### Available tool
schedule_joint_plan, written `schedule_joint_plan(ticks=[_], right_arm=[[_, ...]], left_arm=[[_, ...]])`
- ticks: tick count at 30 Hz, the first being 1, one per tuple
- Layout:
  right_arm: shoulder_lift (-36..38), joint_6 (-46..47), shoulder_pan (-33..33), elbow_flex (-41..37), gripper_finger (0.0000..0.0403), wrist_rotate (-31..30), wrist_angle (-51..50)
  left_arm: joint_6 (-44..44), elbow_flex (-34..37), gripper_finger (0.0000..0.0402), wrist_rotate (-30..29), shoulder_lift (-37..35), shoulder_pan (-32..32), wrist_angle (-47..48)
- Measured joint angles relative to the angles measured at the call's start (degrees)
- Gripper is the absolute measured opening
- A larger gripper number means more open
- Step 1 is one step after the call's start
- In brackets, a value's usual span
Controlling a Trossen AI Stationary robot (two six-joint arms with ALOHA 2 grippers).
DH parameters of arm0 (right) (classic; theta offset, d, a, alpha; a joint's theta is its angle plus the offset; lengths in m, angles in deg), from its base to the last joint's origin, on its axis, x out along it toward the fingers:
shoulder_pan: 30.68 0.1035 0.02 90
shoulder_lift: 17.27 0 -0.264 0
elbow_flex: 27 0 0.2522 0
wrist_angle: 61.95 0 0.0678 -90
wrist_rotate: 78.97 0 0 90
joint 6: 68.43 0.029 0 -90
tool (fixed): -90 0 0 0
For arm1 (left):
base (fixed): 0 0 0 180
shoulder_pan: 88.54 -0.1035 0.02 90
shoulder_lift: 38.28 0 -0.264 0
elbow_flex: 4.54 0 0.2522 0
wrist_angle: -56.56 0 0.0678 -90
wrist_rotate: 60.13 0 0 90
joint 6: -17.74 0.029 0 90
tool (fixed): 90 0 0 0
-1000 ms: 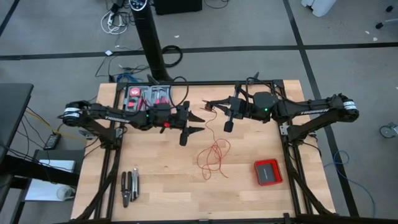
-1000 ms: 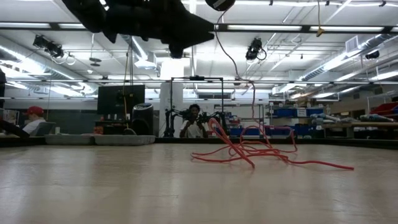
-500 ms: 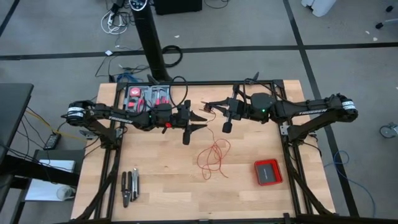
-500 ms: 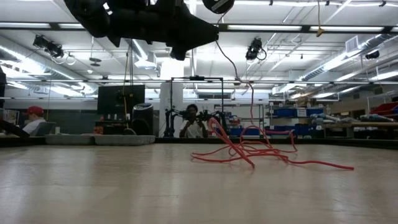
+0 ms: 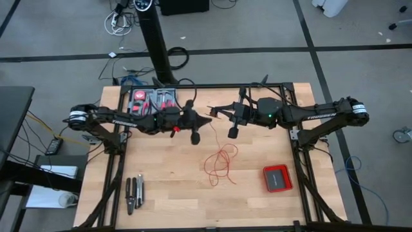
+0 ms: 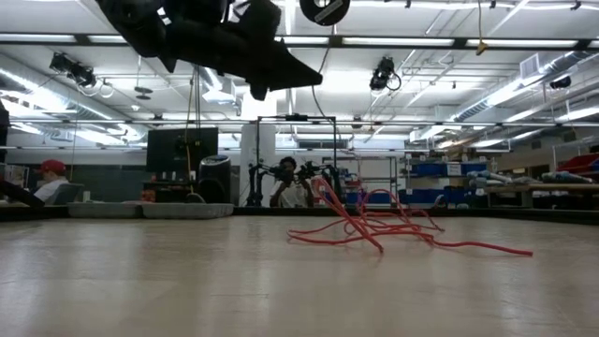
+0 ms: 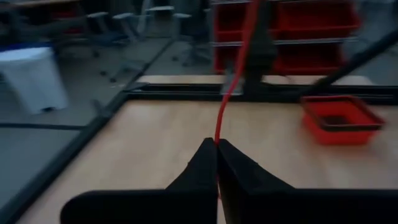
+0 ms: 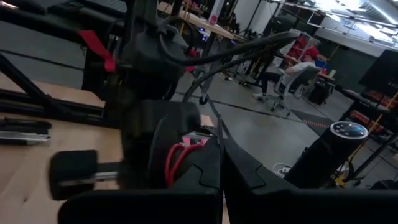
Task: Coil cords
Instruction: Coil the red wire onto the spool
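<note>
The left tool (image 7: 216, 163) pinches the red wire (image 5: 221, 159). The right tool (image 8: 221, 163) is closed; the red coil (image 8: 180, 155) lies in plain view on the table.

One thin red wire (image 5: 221, 160) in loose loops, two dark arms each with one gripper, left gripper (image 5: 207, 120) and right gripper (image 5: 213, 111), one flat red box (image 5: 277, 178), one tool tray (image 5: 152, 100), one pair of pliers (image 5: 134, 194), one wooden table (image 5: 167, 193), two seated people beyond it.
</note>
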Motion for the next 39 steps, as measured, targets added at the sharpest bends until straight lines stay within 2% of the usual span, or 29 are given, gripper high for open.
schedule_joint_plan(ticks=[3,8,15,18,20,25,28,31,39], right_arm=[[0.0,0.1,0.6,0.0,0.0,-0.1,-0.6],[0.7,0.8,2.2,0.0,0.0,-1.8,-4.1],[0.8,4.1,2.6,0.0,0.0,-4.2,-12.3],[0.4,3.8,2.5,0.0,0.0,-6.8,-14.6],[0.2,2.8,2.4,0.0,0.0,-6.8,-14.4],[-2.7,-0.1,1.8,0.1,0.0,-7.1,-13.1],[-5.1,-1.5,1.1,0.0,0.0,-10.0,-12.4],[-7.2,-3.6,0.6,0.0,0.0,-13.8,-9.4],[-11.8,-6.5,-0.6,0.0,0.0,-14.8,0.6]], left_arm=[[0.4,0.0,0.0002,-4.5,-0.7,-0.5,-0.1],[4.6,0.0,0.0001,-7.2,-4.0,-0.5,3.5],[4.5,0.0,0.0001,-7.4,-11.0,-0.5,10.2],[1.0,0.0,0.0001,-4.3,-11.6,-0.4,10.2],[-1.3,0.0,0.0001,-2.5,-11.4,-0.4,10.0],[-5.9,0.0,0.0001,-2.3,-11.0,-0.3,7.7],[-8.2,0.0,0.0001,-2.2,-11.0,-0.3,6.0],[-9.9,0.0,0.0001,-1.6,-11.0,-0.2,5.7],[-10.4,0.0,0.0001,-2.0,-11.0,-0.2,3.4]])
